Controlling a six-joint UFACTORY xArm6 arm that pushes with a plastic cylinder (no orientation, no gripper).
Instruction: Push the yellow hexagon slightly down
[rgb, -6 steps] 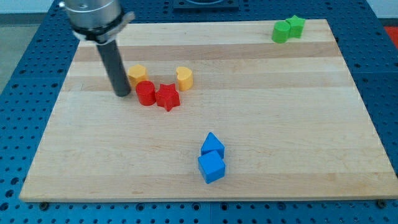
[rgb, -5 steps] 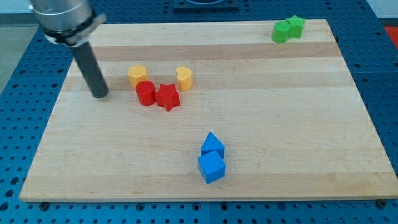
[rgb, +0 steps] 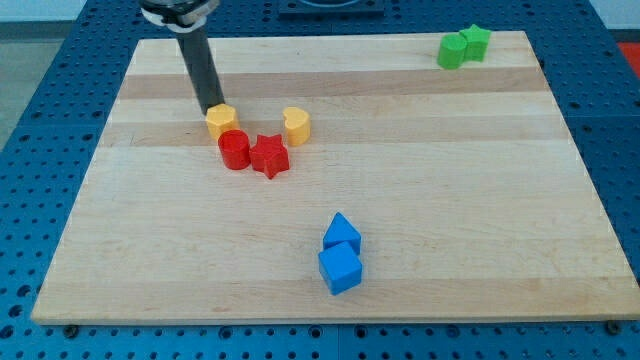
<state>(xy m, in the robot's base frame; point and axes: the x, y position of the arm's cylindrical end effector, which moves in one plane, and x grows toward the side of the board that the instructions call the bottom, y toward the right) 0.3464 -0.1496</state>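
The yellow hexagon lies on the wooden board at the upper left. My tip stands just above the hexagon's upper left edge, touching it or nearly so. A red cylinder sits right below the hexagon, touching it. A red star lies to the right of the cylinder. A yellow heart stands to the right of the hexagon.
Two blue blocks lie together at the lower middle of the board. Two green blocks sit at the view's top right corner. A blue pegboard table surrounds the board.
My tip moved from the left of the red cylinder further left, then swung up and right to the top edge of the yellow hexagon. The blocks have not visibly moved.
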